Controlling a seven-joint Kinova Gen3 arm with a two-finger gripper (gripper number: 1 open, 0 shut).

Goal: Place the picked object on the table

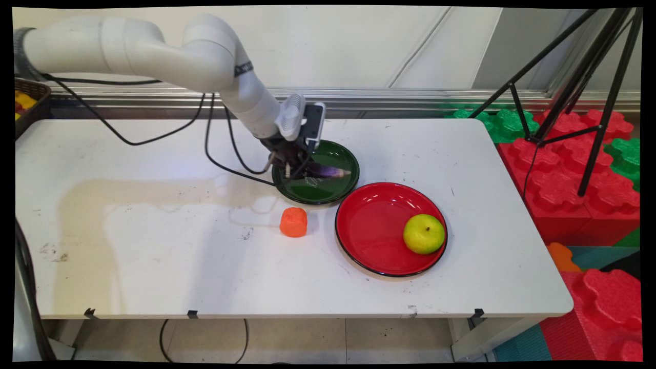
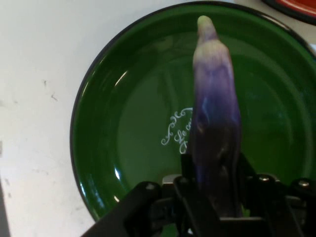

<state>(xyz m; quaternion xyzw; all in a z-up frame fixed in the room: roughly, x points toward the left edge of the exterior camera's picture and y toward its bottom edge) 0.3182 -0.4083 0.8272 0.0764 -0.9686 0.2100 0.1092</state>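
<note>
The white arm is reaching in from the upper left and angling down so that the gripper [image 1: 293, 166] is hanging over the left part of the green plate [image 1: 335, 192], its fingers pinching the thick end of a purple eggplant [image 1: 328, 171] whose long axis is lying roughly level across the plate, the pale tip pointing right toward the red plate [image 1: 371, 225]. In the hand view the held end is hiding behind the black linkage, and white lettering on the green plate is partly covered. An orange carrot piece [image 1: 293, 222] is standing just in front of the green plate, and a yellow-green apple [image 1: 424, 233] is sitting in the red plate's right side
</note>
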